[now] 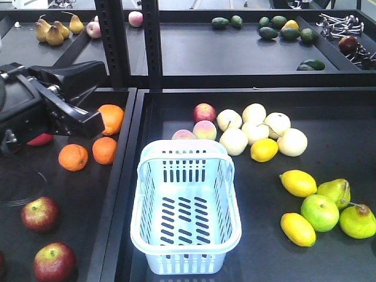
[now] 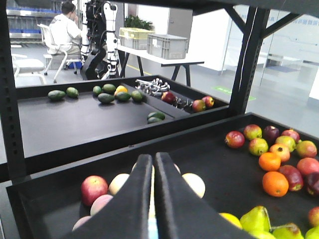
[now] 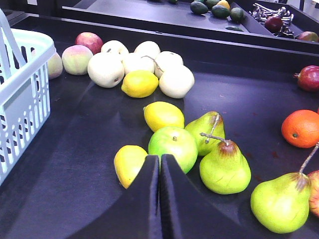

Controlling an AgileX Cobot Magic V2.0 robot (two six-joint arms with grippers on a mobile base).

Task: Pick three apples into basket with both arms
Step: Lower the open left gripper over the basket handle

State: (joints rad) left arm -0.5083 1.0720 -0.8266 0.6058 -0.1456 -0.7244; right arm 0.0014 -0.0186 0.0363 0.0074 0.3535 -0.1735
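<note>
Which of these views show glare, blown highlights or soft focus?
Front view: the basket is washed out almost white. Left wrist view: the far right side is blown out; the left gripper is dark and soft. Right wrist view: sharp, with small highlights on the green apple; the right gripper is black, without detail.

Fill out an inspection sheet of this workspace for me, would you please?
Surface: black trays, no spills seen.
Job's things: basket upright and empty; red apples on the tray left of it.
Clutter: oranges, lemons, pears, green apple, pale fruit.
Grippers: left gripper and right gripper, jaws shut, holding nothing.
Cables: nothing seen.
Surroundings: avocados on the rear tray; seated person.
</note>
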